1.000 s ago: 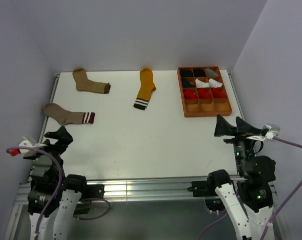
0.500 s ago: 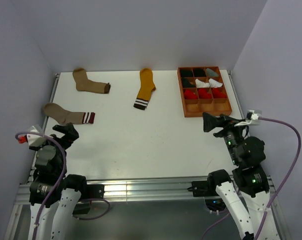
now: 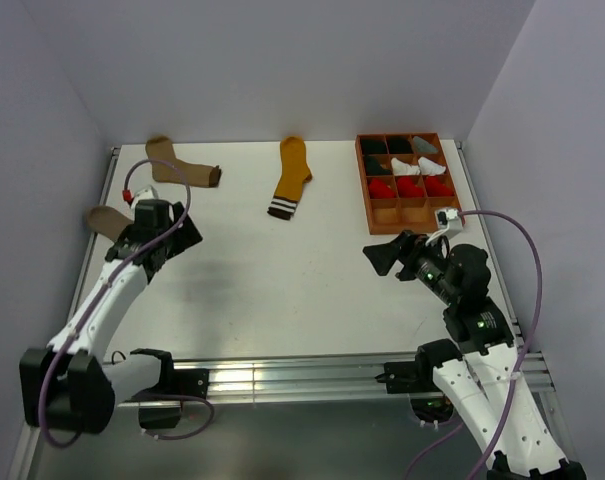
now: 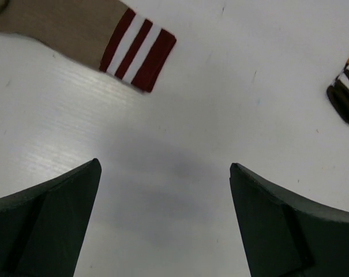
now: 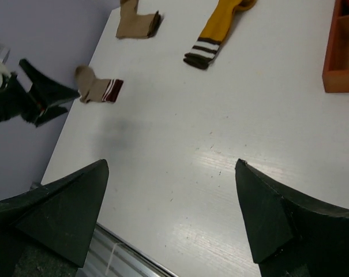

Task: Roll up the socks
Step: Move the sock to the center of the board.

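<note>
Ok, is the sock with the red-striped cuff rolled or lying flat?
Flat. The light brown sock lies spread on the table, its red-white striped cuff unrolled; the open left hand hovers short of it, touching nothing.

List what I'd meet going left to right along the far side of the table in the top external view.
tan sock with dark cuff → mustard yellow sock → wooden compartment tray, which holds rolled sock bundles
</note>
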